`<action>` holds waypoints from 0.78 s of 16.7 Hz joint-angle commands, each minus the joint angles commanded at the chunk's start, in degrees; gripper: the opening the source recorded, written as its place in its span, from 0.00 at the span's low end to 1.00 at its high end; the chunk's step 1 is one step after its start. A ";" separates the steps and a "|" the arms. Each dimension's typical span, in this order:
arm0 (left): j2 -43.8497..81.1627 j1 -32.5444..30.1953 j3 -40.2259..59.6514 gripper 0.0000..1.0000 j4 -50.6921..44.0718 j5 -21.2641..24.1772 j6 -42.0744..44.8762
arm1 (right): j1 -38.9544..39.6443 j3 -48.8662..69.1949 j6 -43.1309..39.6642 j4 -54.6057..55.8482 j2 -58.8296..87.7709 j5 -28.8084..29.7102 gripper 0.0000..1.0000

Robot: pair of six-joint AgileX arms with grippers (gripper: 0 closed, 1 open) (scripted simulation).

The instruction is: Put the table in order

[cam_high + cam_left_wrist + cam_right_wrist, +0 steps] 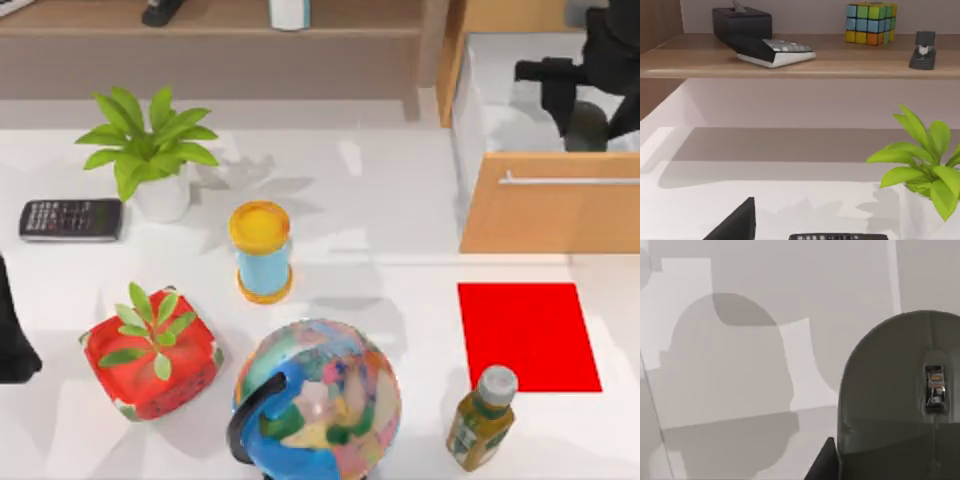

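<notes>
Cluttering the near table (400, 200): globe (318, 400), bottle (480, 418) beside red mat (528, 335), strawberry planter (150, 352). Mid: hourglass (261, 251), calculator (71, 219), potted plant (150, 150). Far: right gripper (560, 95) over mouse (900, 390) inside open drawer (548, 215), grip undeterminable. Left arm (12, 330) idle at table's left edge. Tidying judged barely begun.

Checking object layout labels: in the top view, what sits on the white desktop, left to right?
Calculator → white-potted plant → hourglass → globe → green bottle → red mat. The red-potted plant overlaps others in the order, so it is left out.
</notes>
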 joint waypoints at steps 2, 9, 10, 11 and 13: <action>0.00 0.00 0.00 1.00 0.00 0.00 0.00 | 0.00 0.18 1.03 -0.87 -4.58 0.72 0.00; 0.00 0.00 0.00 1.00 0.00 0.00 0.00 | 3.57 -6.63 5.01 -1.45 -22.24 2.14 0.00; 0.00 0.00 0.00 1.00 0.00 0.00 0.00 | 4.58 -8.60 5.54 -1.08 -24.52 2.12 0.00; 0.00 0.00 0.00 1.00 0.00 0.00 0.00 | 5.68 -10.76 6.04 -0.57 -26.61 2.03 0.00; 0.00 0.00 0.00 1.00 0.00 0.00 0.00 | 8.03 -15.45 7.00 0.71 -30.26 1.70 0.00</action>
